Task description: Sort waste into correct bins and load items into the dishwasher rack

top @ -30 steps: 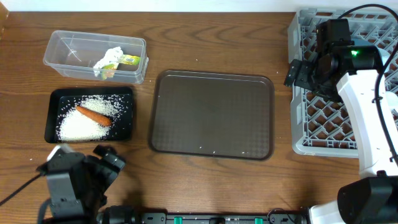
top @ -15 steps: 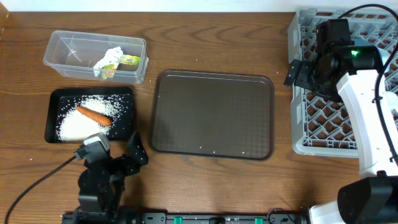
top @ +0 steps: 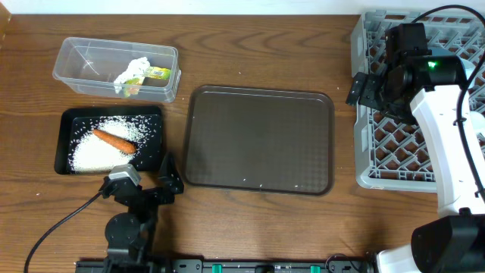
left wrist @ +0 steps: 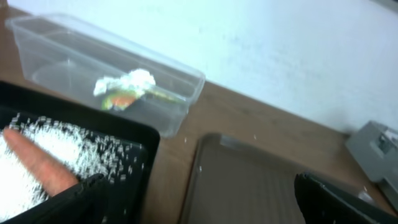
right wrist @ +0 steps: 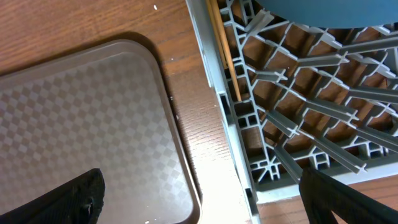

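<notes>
The carrot (top: 114,140) lies on rice (top: 92,157) in the tray (top: 111,112), tub (top: 83,64) behind.

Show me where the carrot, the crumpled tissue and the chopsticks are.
carrot (top: 114,140), overhead view, middle of its body.
tissue (top: 135,70), overhead view, centre of the crumple.
chopsticks (right wrist: 225,53), right wrist view, partway along the shaft.

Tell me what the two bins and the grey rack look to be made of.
Clear tub: likely thin plastic, glossy; the table shows through its walls. Black tray: probably plastic, smooth, slight sheen along the rim. Grey rack: seemingly moulded plastic, matte, uniform lattice ribs.
</notes>
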